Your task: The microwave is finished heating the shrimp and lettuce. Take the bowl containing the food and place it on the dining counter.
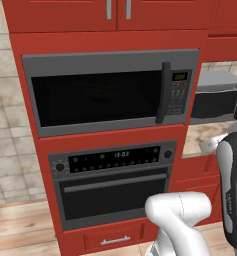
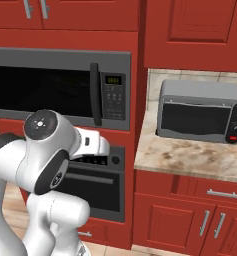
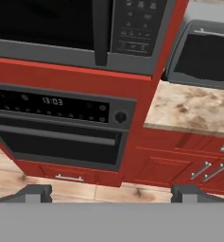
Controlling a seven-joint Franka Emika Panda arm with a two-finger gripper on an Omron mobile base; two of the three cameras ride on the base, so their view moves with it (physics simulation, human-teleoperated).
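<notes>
A black-fronted oven (image 1: 115,187) sat in red cabinetry (image 1: 25,150), with a smaller grey toaster oven on a marble-look counter (image 2: 190,157) beside it.

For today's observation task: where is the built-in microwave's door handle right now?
The black bar handle stands upright at the right edge of the microwave's closed dark door, beside the button panel, above the oven.

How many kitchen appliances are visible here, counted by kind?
Built-in microwave, door closed: 1
Countertop toaster oven with the red button: 1
Black-fronted oven under the built-in microwave: 1
Total: 3
</notes>
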